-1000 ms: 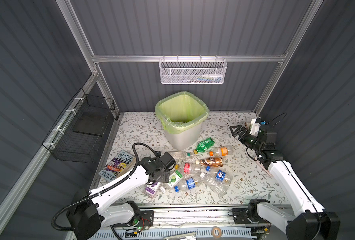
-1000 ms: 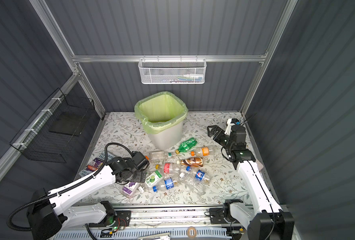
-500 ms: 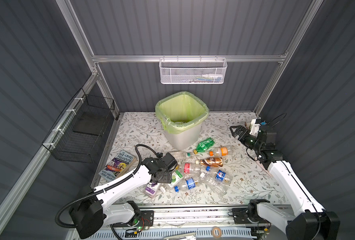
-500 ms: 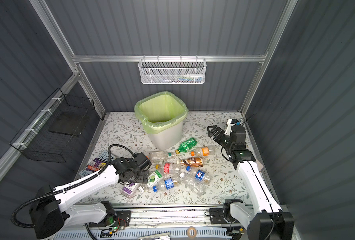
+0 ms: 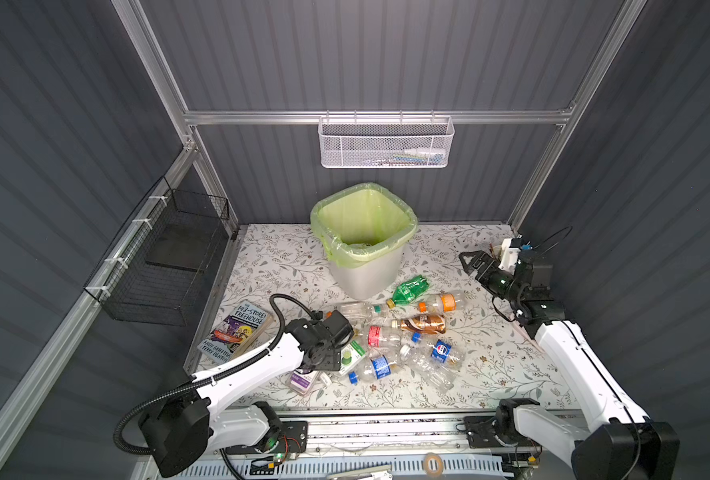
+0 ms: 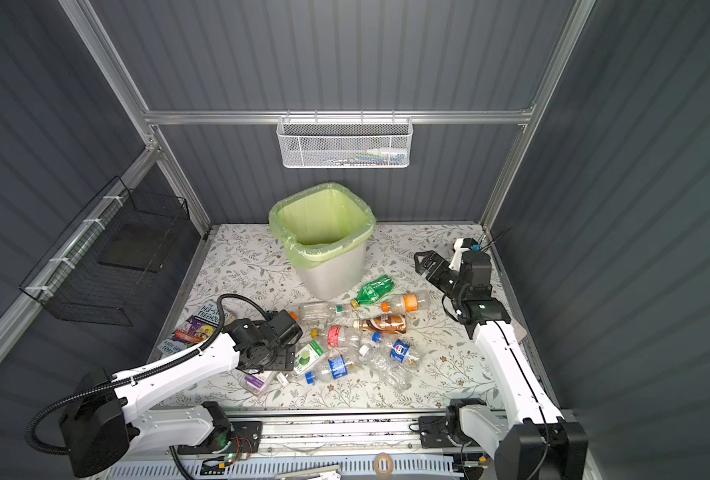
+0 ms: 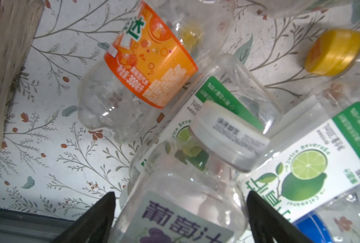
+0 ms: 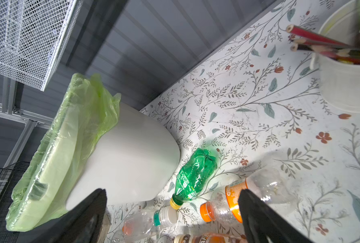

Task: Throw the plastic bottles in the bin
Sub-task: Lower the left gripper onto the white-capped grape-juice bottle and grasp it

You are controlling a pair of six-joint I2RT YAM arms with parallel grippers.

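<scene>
Several plastic bottles lie in a heap in front of the bin (image 5: 366, 278) (image 6: 332, 278), which is pale grey with a light-green bag. Among them are a green one (image 5: 409, 288), an orange-capped one (image 5: 440, 302) and a brown one (image 5: 422, 323). My left gripper (image 7: 180, 195) is low over the heap's near left edge. Its jaws stand wide on either side of a clear purple-label bottle (image 7: 179, 216) (image 5: 302, 381), and I see no squeeze on it. The right gripper (image 5: 474, 259) (image 8: 172, 191) hangs open and empty at the back right, facing the bin (image 8: 132, 157).
A book (image 5: 237, 332) lies left of the heap, beside my left arm. A white mesh basket (image 5: 386, 143) hangs on the back wall and a black wire basket (image 5: 166, 257) on the left wall. A white cup of pencils (image 8: 347, 80) stands near the right gripper.
My left gripper has slid toward the near edge and come down around the purple-label bottle, its jaws narrowing slightly. The right arm has not moved.
</scene>
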